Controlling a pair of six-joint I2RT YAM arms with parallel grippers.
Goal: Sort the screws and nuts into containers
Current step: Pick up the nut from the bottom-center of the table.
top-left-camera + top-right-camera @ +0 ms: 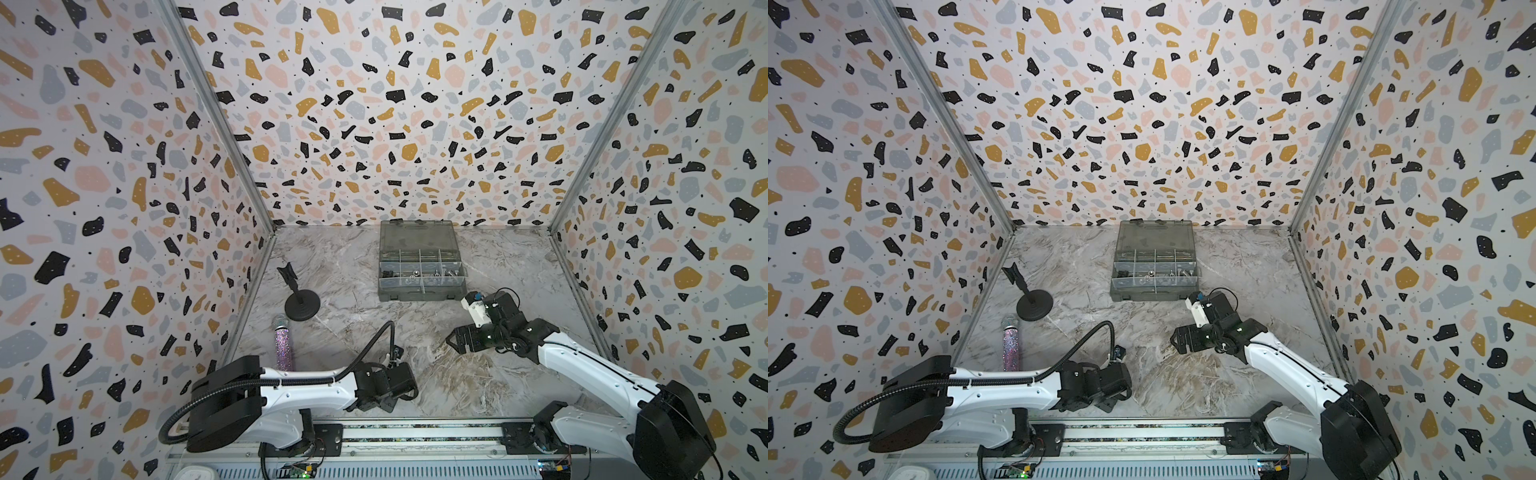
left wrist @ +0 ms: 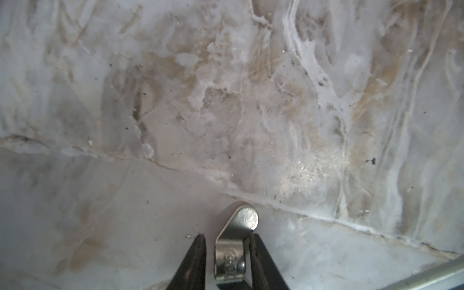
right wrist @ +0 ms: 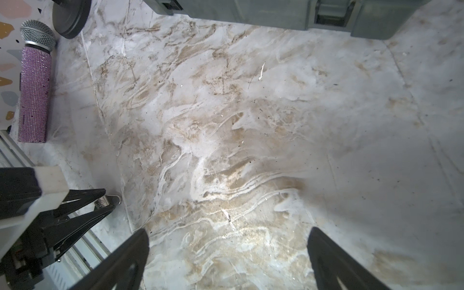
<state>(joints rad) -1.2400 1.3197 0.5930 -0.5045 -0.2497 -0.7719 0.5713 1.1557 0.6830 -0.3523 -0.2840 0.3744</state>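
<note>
Left gripper (image 2: 227, 236) straddles the wing nut (image 2: 233, 248), not yet clamped, so I can pinch its body; right gripper (image 3: 228, 230) gapes, spare.

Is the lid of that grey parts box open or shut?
Open. The smoky lid is folded back behind the box, leaving its divided compartments uncovered in both top views.

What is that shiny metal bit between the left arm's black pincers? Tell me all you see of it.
A small wing nut of bright silver metal: a short barrel with a stamped mark and one rounded flat ear sticking out; any second ear is hidden. It seems to lie on the marble table, between the black fingers of the left gripper: one touches it, the other stands a sliver off.
</note>
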